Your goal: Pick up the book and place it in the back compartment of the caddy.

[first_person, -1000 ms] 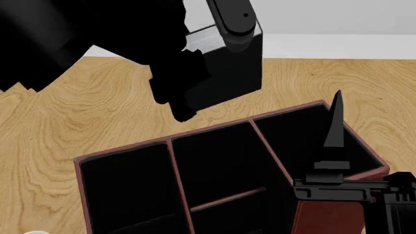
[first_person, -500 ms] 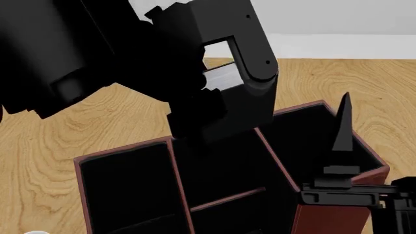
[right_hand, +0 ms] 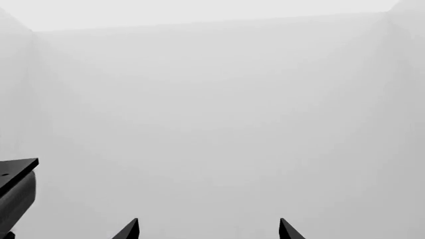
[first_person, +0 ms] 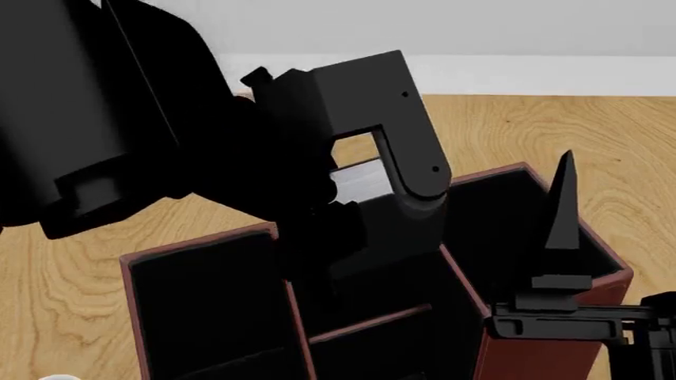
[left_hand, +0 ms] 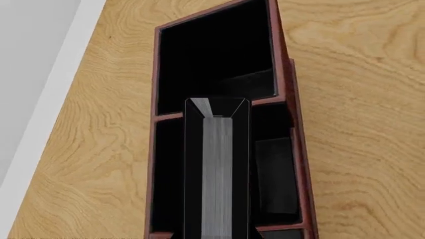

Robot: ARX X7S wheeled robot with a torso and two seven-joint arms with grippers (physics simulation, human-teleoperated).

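My left gripper is shut on the book, a dark slab with a pale grey page edge. It holds the book upright and tilted over the caddy. In the left wrist view the book hangs edge-on above the red divider between two black cells of the caddy; the fingertips just show on either side of it at the bottom edge. My right gripper points upward at the caddy's near right corner. In the right wrist view it is open and empty, facing a blank wall.
The caddy sits on a wooden table whose far edge meets a white wall. My left arm hides much of the caddy's back wall in the head view. A small white object shows at the bottom left.
My left arm has carried the book down and forward, from behind the caddy to over its middle cells. The right gripper has shifted slightly right.
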